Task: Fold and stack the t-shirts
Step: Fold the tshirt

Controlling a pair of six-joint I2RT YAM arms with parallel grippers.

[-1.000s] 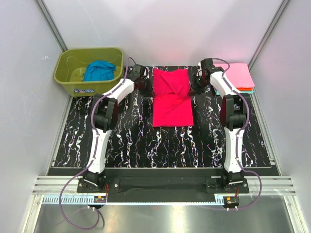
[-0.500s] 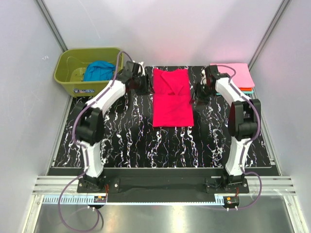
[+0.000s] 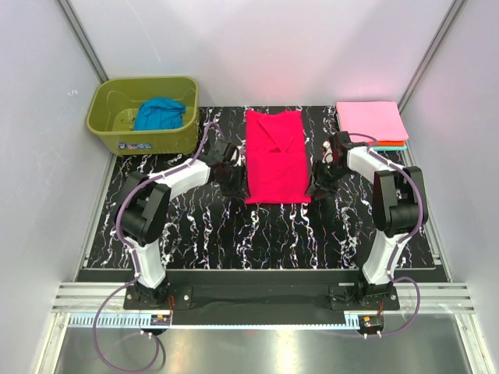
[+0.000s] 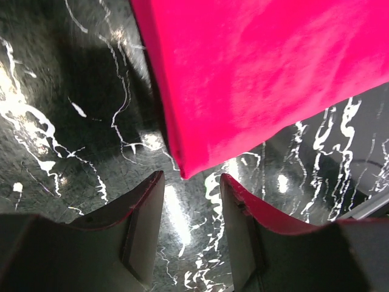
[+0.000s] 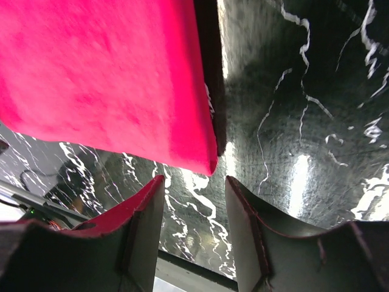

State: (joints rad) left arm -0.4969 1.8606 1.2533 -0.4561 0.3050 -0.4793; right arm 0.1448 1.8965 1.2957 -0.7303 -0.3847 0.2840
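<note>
The red t-shirt [image 3: 274, 160] lies flat on the table [image 3: 203, 226] as a long folded rectangle. It sits in the middle between the side edges, with its collar end toward the far edge and its hem end pointing at the near edge.

The left gripper [image 3: 234, 184] is low over the table just beside the shirt's left edge, close to the near left corner of the cloth. In the left wrist view that corner tip lies just ahead of the gap between the two fingers [image 4: 137, 225]. The fingers stand moderately apart with nothing between them.

The right gripper [image 3: 318, 187] mirrors this at the shirt's right edge. In the right wrist view the near right corner of the cloth lies just in front of its parted, empty fingers [image 5: 137, 231]. Neither gripper has cloth in its grasp.

At the table's far right corner a folded pink t-shirt [image 3: 370, 121] tops a stack, with thin orange [image 3: 396, 142] and teal [image 3: 382, 147] edges showing beneath it. At the far left corner a green tub [image 3: 117, 128] holds a crumpled blue t-shirt [image 3: 160, 114].
</note>
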